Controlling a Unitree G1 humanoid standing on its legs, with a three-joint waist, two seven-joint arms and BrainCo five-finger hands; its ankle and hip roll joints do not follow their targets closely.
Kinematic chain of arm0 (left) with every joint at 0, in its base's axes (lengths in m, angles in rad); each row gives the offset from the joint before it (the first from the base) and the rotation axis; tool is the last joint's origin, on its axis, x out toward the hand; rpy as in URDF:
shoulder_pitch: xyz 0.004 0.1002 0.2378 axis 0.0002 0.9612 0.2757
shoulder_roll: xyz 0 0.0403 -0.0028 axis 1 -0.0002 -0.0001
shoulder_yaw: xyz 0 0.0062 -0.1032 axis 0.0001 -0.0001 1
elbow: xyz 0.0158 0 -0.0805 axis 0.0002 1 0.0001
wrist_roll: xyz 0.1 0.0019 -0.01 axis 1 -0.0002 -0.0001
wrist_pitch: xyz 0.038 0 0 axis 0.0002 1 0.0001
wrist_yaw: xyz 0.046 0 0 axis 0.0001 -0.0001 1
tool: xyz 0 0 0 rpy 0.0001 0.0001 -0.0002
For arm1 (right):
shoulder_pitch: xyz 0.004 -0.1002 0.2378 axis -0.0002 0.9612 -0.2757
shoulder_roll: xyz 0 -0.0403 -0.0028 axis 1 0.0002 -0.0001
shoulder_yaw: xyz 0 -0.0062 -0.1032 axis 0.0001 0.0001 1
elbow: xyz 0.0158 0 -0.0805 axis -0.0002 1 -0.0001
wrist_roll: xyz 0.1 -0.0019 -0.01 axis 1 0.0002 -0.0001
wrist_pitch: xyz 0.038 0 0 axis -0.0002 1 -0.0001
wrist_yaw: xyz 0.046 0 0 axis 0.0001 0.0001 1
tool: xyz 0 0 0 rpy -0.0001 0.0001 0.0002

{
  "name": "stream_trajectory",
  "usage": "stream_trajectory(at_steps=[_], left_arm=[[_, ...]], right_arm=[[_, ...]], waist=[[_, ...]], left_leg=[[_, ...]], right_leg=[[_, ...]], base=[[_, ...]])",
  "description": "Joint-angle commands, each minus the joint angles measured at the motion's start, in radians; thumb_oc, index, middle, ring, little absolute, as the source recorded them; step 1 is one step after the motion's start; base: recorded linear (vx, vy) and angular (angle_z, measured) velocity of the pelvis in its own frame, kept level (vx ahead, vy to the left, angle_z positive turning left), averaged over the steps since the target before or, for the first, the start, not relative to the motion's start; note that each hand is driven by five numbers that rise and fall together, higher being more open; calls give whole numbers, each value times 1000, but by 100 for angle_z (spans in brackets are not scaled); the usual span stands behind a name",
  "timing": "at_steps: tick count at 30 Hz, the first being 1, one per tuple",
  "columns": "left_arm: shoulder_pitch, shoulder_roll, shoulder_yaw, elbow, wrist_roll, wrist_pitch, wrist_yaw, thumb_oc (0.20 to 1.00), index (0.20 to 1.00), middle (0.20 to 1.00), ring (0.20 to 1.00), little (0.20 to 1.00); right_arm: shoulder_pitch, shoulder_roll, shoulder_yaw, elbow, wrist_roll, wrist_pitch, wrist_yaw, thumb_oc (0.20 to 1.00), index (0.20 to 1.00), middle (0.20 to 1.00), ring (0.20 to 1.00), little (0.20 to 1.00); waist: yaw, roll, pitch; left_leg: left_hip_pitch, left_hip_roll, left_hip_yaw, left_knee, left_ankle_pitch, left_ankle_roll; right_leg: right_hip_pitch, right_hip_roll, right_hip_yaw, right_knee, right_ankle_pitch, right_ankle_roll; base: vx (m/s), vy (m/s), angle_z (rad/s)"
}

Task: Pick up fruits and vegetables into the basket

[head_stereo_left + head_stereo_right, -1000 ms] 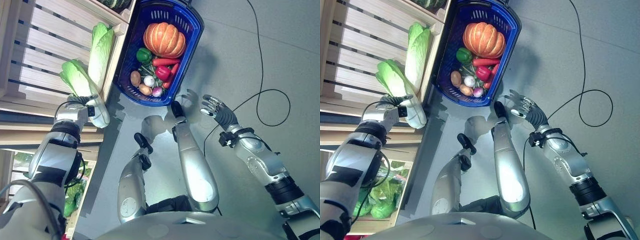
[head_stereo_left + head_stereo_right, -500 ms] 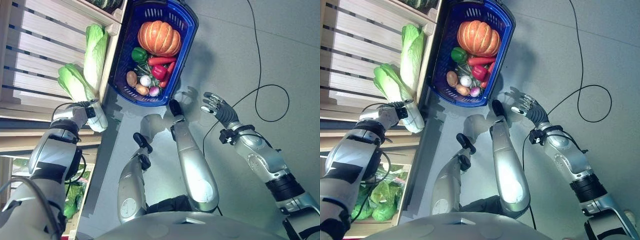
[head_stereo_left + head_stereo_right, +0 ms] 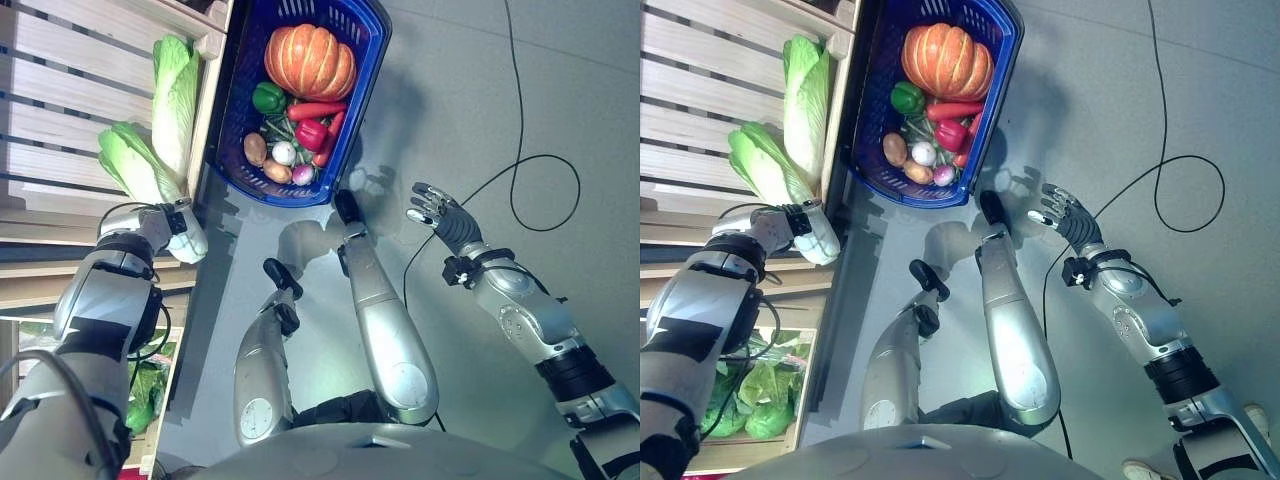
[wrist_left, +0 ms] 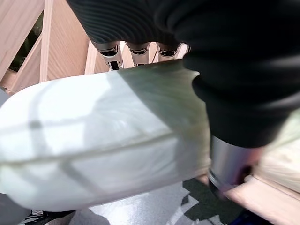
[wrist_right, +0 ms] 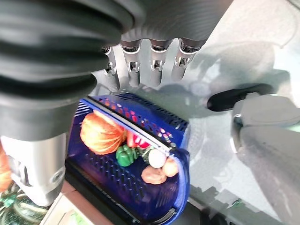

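A blue basket point(image 3: 352, 120) on the floor already holds a pumpkin point(image 3: 309, 61), peppers point(image 3: 312, 133), a potato point(image 3: 255, 149) and other small vegetables. The left hand point(image 3: 168, 221) is starting to close around the white base of a cabbage point(image 3: 140, 178) at the wooden shelf's point(image 3: 60, 90) edge, just beside the basket. A second cabbage point(image 3: 175, 88) lies on the shelf, so two seem left; the right hand point(image 3: 437, 210) hangs open and empty.

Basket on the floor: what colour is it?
Blue; the basket shows best in the left eye view.
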Motion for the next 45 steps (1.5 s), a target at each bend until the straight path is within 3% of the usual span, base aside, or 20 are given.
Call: stream_trajectory(at_steps=[1, 10, 17, 20, 22, 27, 36, 45], left_arm=[[71, -24, 3, 33, 34, -33, 2, 200, 200, 200, 200, 200], [118, -49, 5, -62, 77, -173, -3, 200, 200, 200, 200, 200], [254, -37, 91, -261, 62, -413, 16, 200, 200, 200, 200, 200], [331, -30, 114, -399, 159, -539, 42, 200, 200, 200, 200, 200], [383, -24, 114, -506, 219, -591, 75, 200, 200, 200, 200, 200], [524, -35, 136, -771, 400, -692, 116, 200, 200, 200, 200, 200], [614, 4, 164, -1135, 629, -638, 97, 200, 200, 200, 200, 200], [546, 75, 81, -1258, 851, -623, 26, 200, 200, 200, 200, 200]], right_arm=[[34, 51, 14, -26, 47, -60, -2, 1000, 1000, 1000, 1000, 1000], [53, 66, 9, -53, 24, -81, 11, 1000, 1000, 1000, 1000, 1000], [112, 78, -28, -105, -47, -137, 30, 1000, 1000, 1000, 1000, 1000], [136, 82, -59, -151, -78, -179, 57, 1000, 1000, 1000, 1000, 1000], [143, 86, -79, -183, -91, -202, 73, 1000, 1000, 1000, 1000, 1000], [119, 113, -113, -226, -133, -242, 94, 1000, 1000, 1000, 1000, 1000], [-60, 169, -119, -278, -136, -160, 36, 1000, 1000, 1000, 1000, 1000], [-256, 206, -41, -276, -124, -76, -76, 1000, 1000, 1000, 1000, 1000]], waist=[[-51, -30, -24], [-34, -20, -24], [4, -7, -24], [31, -5, -24], [53, -3, -24], [120, 0, -24], [231, -26, -28], [294, -47, -40]], left_leg=[[-155, 5, -19, 119, -34, 51], [-107, -4, -28, 90, -27, 52], [-8, -15, -49, 49, -23, 57], [23, -20, -60, 39, -26, 63], [20, -21, -61, 29, 0, 74], [46, -33, -90, 22, -7, 88], [66, -53, -145, 30, -21, 109], [85, -56, -181, 37, -26, 114]], right_leg=[[2, 22, -29, 62, -168, 19], [43, 8, -44, 50, -170, 25], [152, -22, -67, 7, -169, 39], [198, -34, -82, -14, -166, 46], [208, -38, -94, -39, -130, 44], [273, -51, -122, -69, -126, 52], [361, -62, -170, -99, -121, 62], [423, -65, -201, -135, -102, 68]], base=[[0, 0, 0], [-13, 22, 1], [-17, 52, 11], [-30, 2, 8], [-131, -40, 9], [-57, -65, 19], [-21, -118, 19], [9, -107, 19]])
